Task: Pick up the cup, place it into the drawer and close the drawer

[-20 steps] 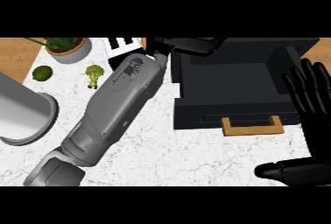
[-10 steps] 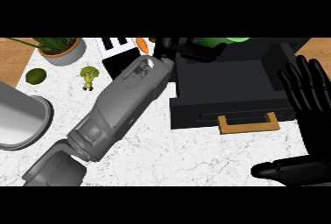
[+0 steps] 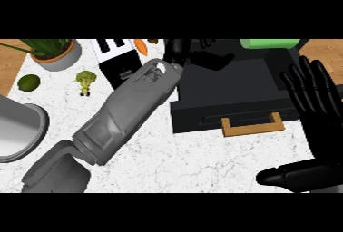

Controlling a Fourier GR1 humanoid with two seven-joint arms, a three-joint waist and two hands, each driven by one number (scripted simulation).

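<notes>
The green cup (image 3: 268,43) lies at the top right, over the black drawer unit (image 3: 227,88), and is cut off by the picture's upper edge. The unit's front with its wooden handle (image 3: 251,126) faces me; I cannot tell how far the drawer is pulled out. My left forearm crosses the counter from the lower left. My left hand (image 3: 195,53) hovers over the unit's back left corner with relaxed fingers, a short way left of the cup and not touching it. My right hand (image 3: 313,93) rests open at the right edge, fingers up, thumb low.
A potted plant (image 3: 51,52), a lime (image 3: 29,82) and a broccoli floret (image 3: 85,81) stand at the back left. A carrot (image 3: 140,45) lies by a black-and-white striped object (image 3: 118,58). A grey metal pot (image 3: 17,132) sits at the left edge on the white marble counter (image 3: 201,158).
My left hand is about where it was over the back of the drawer unit; the cup now sits farther right than before. The right hand stays where it was.
</notes>
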